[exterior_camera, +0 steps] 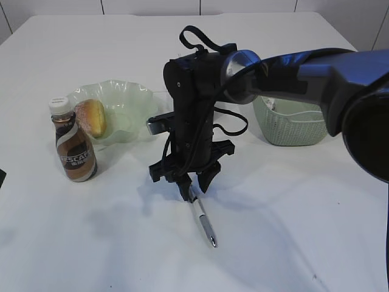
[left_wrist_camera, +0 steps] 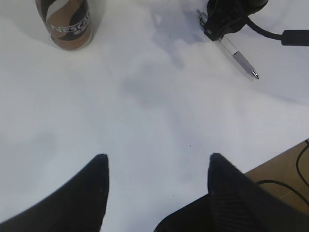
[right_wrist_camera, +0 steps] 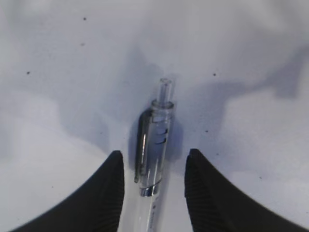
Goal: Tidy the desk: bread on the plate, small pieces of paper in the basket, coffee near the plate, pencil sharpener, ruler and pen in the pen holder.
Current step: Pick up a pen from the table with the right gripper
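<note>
A clear pen point(exterior_camera: 203, 222) lies on the white table in front of the middle, its tip pointing toward the camera. My right gripper point(exterior_camera: 194, 187) stands straight down over the pen's clicker end. In the right wrist view the pen point(right_wrist_camera: 157, 145) lies between the open fingers, with a gap on each side, and my right gripper point(right_wrist_camera: 154, 153) does not touch it. My left gripper point(left_wrist_camera: 158, 156) hovers open over bare table, holding nothing. The bread point(exterior_camera: 92, 117) rests on the green plate point(exterior_camera: 130, 100), and the coffee bottle point(exterior_camera: 73, 146) stands beside it. Pencil sharpener, ruler, paper and pen holder are out of view.
A pale green basket point(exterior_camera: 289, 125) stands at the back right, partly behind the right arm. In the left wrist view the coffee bottle point(left_wrist_camera: 70, 24) is at the top left, the pen point(left_wrist_camera: 239, 58) at the top right, and the table edge point(left_wrist_camera: 285, 157) runs across the lower right.
</note>
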### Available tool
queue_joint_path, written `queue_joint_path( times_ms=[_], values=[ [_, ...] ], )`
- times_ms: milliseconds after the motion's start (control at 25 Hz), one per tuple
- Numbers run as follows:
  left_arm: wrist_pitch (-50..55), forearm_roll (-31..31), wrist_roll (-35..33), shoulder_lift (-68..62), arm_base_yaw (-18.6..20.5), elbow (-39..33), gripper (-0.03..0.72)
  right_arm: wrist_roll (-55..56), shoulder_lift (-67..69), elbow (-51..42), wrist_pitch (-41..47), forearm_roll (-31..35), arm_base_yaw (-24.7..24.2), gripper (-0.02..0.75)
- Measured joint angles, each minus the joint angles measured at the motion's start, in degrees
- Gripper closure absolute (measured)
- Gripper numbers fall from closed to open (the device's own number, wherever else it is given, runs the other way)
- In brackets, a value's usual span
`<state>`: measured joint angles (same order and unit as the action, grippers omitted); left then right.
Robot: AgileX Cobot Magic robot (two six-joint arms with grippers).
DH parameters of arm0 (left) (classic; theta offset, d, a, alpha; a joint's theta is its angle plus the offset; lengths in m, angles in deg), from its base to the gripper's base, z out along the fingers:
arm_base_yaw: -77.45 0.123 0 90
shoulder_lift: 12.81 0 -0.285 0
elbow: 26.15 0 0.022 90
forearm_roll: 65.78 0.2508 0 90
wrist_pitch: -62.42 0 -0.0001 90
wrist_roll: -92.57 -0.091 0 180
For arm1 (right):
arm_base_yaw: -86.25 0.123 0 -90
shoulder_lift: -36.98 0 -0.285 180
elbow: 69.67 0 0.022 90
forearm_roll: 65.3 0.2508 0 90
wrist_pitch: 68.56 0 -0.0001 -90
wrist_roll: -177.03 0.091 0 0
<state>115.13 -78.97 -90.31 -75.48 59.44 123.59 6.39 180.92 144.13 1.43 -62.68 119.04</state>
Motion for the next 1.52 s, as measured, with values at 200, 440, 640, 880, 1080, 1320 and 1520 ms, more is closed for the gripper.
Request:
queue_joint_path(
  times_ms=[200,440,640,880,1080,1320,1520],
  values=[
    [0.0,0.2,0.0,0.0,0.0,0.0,0.232,0.7,0.0,0.0,0.0,-0.2,0.0,0.396],
    [0.0,0.3,0.0,0.0,0.0,0.0,0.232,1.0,0.0,0.0,0.0,-0.3,0.0,0.396],
    [0.0,0.5,0.0,0.0,0.0,0.0,0.232,1.3,0.0,0.0,0.0,-0.3,0.0,0.396],
    [0.0,0.5,0.0,0.0,0.0,0.0,0.232,1.5,0.0,0.0,-0.4,0.0,0.0,0.396],
    [0.0,0.5,0.0,0.0,0.0,0.0,0.232,1.6,0.0,0.0,-1.6,0.1,0.0,0.397],
    [0.0,0.5,0.0,0.0,0.0,0.0,0.232,1.6,0.0,0.0,-2.9,0.5,0.0,0.397],
    [0.0,0.5,0.0,0.0,0.0,0.0,0.232,1.6,0.0,0.0,-3.4,0.5,0.0,0.397]
  ],
)
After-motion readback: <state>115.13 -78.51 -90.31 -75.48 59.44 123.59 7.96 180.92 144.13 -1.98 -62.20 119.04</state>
